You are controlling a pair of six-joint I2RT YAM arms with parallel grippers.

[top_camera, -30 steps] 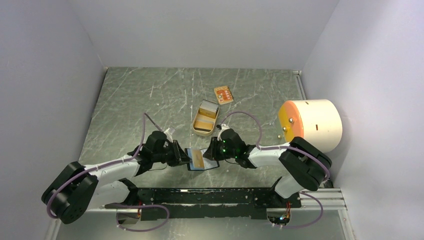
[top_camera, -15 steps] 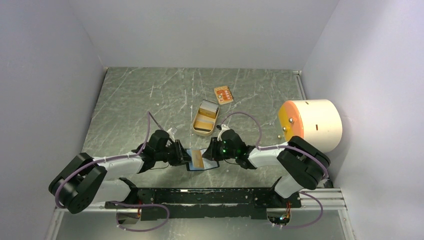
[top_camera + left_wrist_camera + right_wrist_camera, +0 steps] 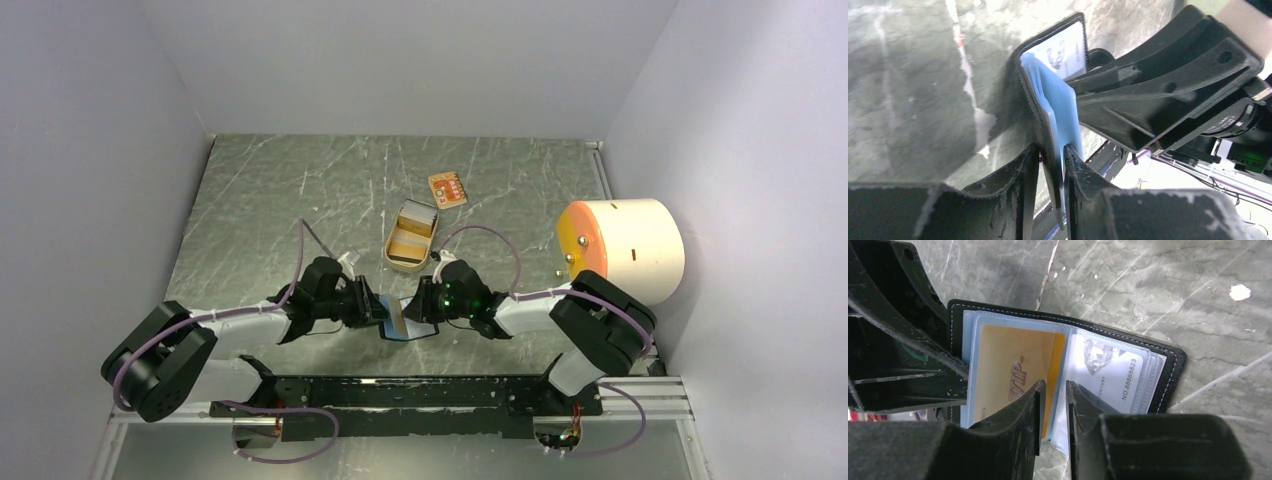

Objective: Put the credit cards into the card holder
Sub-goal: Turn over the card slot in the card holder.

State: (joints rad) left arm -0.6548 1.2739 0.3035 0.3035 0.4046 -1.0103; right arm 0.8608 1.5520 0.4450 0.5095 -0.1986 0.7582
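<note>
The black card holder sits between my two grippers near the table's front edge, its blue lining showing. The tan-orange credit card lies in its left sleeve and the pale grey-white credit card in its right sleeve. My left gripper is part open around the left flap, which stands up on edge between its fingers. My right gripper hovers over the holder's near edge at the fold. Its jaws stand a narrow gap apart with nothing clamped between them. Seen from above, the left gripper and right gripper almost meet.
A tan-gold oblong tin lies open just behind the grippers. A small orange patterned card rests farther back. A big white cylinder with an orange end face stands at the right wall. Walls close in on the left, back and right.
My left gripper has pushed right and lifted the holder's left flap toward the right one. The tan-orange card shows less from above. The right gripper has barely moved.
</note>
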